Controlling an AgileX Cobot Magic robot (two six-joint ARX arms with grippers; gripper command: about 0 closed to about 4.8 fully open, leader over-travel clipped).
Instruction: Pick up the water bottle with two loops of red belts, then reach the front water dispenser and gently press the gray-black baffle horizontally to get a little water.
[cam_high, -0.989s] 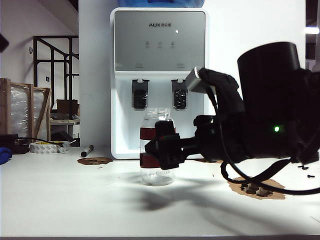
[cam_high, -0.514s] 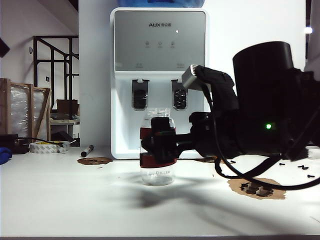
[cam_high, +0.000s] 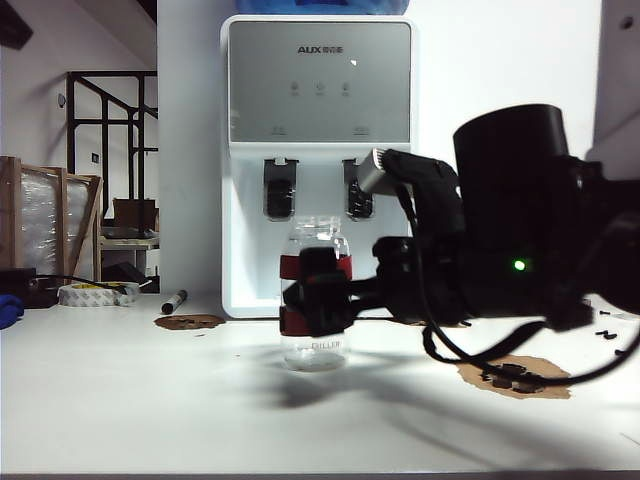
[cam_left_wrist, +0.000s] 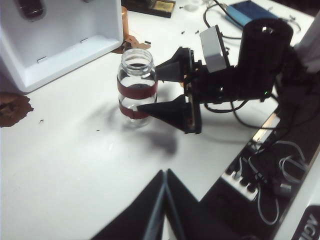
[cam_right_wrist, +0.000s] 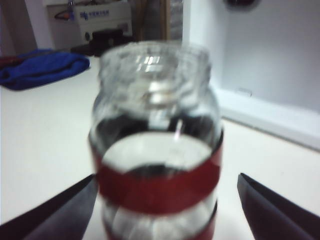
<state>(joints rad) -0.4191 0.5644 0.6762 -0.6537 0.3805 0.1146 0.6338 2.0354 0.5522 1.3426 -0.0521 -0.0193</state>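
The water bottle (cam_high: 316, 240) (cam_left_wrist: 136, 60) (cam_right_wrist: 155, 100), clear glass with two dark-red bands, stands upright on the white table in front of the water dispenser (cam_high: 318, 120) (cam_left_wrist: 60, 35). My right gripper (cam_high: 318, 305) (cam_left_wrist: 139, 92) (cam_right_wrist: 166, 175) is open, with one black finger on each side of the bottle at band height and a gap showing on at least one side. The gray-black baffle (cam_high: 281, 190) hangs above and behind the bottle. My left gripper (cam_left_wrist: 165, 171) is shut and hovers over bare table, well short of the bottle.
The matching right paddle (cam_high: 358, 200) is partly hidden behind the right arm's camera. A copper cylinder (cam_left_wrist: 124, 20) stands by the dispenser's corner. Tape roll (cam_high: 95, 293), marker (cam_high: 175, 300) and brown stains (cam_high: 188, 321) (cam_high: 515, 378) lie on the table. Cables (cam_left_wrist: 270, 175) run along its edge.
The right arm has slid left in the exterior view, carrying its open fingers further round the bottle. The bottle has stayed in place.
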